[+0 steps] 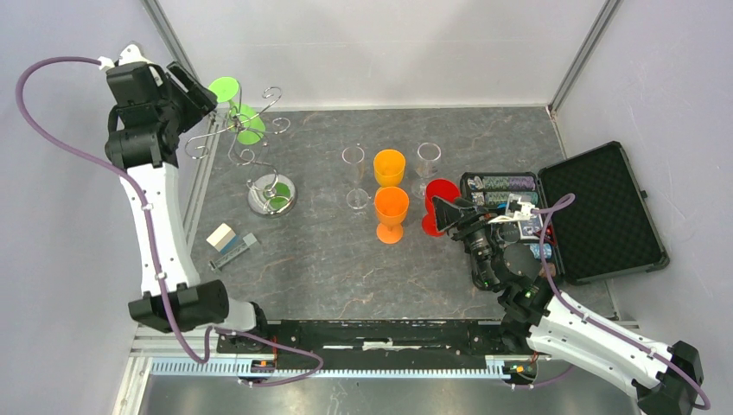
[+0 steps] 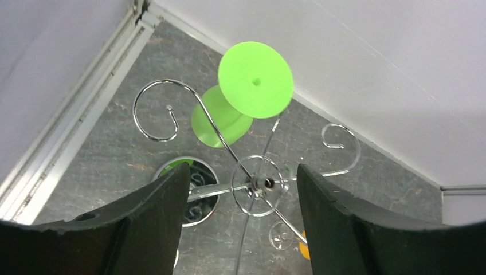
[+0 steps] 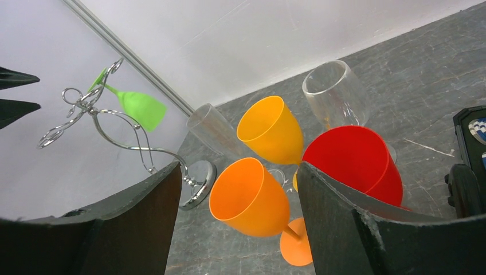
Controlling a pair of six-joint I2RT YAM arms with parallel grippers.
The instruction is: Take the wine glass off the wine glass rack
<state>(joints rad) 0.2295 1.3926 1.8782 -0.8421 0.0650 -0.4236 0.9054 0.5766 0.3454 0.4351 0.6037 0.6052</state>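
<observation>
A green wine glass (image 1: 249,124) hangs upside down on the silver wire wine glass rack (image 1: 271,197) at the table's far left, its round foot uppermost. My left gripper (image 1: 195,87) is open and empty, high up just left of the glass's foot. In the left wrist view the gripper (image 2: 242,179) looks down on the rack's hub (image 2: 261,184), with the green glass (image 2: 255,80) beyond the fingertips. My right gripper (image 1: 442,214) is open and empty beside the standing glasses; its wrist view (image 3: 238,172) shows the rack (image 3: 114,123) and green glass (image 3: 140,107) far off at left.
Two orange glasses (image 1: 391,207) (image 1: 389,166), a red glass (image 1: 438,201) and clear glasses (image 1: 353,156) (image 1: 429,154) stand mid-table. An open black case (image 1: 605,212) with poker chips lies at right. A small white block (image 1: 220,236) and a grey bar (image 1: 235,251) lie near the left arm.
</observation>
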